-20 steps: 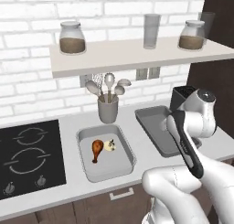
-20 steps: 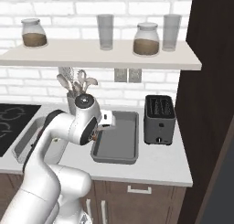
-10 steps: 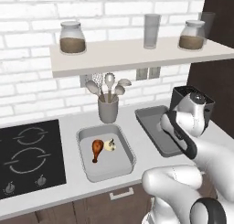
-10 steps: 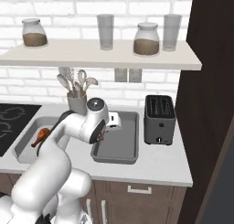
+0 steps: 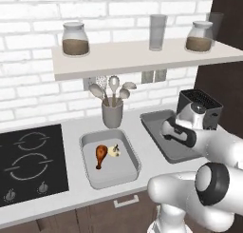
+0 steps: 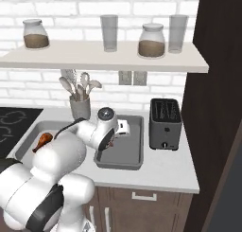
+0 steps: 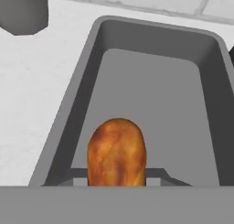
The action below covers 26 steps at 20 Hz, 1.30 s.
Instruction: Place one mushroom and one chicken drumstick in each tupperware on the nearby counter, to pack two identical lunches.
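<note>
White brick wall stands behind the pale table [image 5: 71,189]. Over the dark grey tub [image 7: 151,81] on the right, the gripper [image 6: 113,140] has an orange-brown drumstick [image 7: 117,152]; whether gripped, I cannot tell.

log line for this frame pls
phase: placing | gripper: over dark tupperware, chicken drumstick at fingertips, grip unclear | light tupperware: drumstick + mushroom in

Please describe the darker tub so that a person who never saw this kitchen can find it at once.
Find the black toaster at the counter's right end. The tub lies directly left of it. It is darker than the light tub beside the stove and has no mushroom.
</note>
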Available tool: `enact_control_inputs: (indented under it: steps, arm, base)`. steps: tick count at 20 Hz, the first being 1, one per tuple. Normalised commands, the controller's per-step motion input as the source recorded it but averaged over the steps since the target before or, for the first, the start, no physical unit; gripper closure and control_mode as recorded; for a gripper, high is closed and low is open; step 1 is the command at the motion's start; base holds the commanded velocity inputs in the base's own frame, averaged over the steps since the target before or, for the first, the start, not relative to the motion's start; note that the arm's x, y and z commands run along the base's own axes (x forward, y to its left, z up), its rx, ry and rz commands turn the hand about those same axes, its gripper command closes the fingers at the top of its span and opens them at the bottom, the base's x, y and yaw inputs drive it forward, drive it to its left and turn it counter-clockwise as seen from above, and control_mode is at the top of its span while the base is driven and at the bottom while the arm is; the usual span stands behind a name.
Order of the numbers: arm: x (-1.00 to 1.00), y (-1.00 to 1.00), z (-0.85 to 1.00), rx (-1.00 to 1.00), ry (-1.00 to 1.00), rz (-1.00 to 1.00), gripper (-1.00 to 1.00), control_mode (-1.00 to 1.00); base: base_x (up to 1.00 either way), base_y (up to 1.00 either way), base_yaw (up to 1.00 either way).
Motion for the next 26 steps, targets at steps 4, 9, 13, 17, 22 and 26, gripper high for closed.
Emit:
enact_control_inputs:
  steps: [4, 9, 13, 17, 22, 26]
  arm:
    - [0.63, -0.11, -0.26, 0.00, 0.00, 0.00, -1.00, -1.00]
    - [0.21, -0.06, 0.04, 0.00, 0.00, 0.00, -1.00, -1.00]
    - [-0.68, 0.02, 0.80, 0.00, -0.02, 0.00, -1.00, -1.00]
    - [-0.88, 0.30, 0.97, -0.01, 0.04, -0.04, -1.00, -1.00]
    - [-0.95, 0.50, 0.86, 0.00, 0.14, -0.10, -1.00, -1.00]
    - [-1.00, 0.63, 0.59, 0.05, 0.00, -0.23, -1.00, -1.00]
  base:
    - [0.00, 0.00, 0.00]
    - [0.00, 0.00, 0.00]
    - [0.00, 0.00, 0.00]
    - [0.00, 0.00, 0.00]
    - [0.00, 0.00, 0.00]
    - [0.00, 0.00, 0.00]
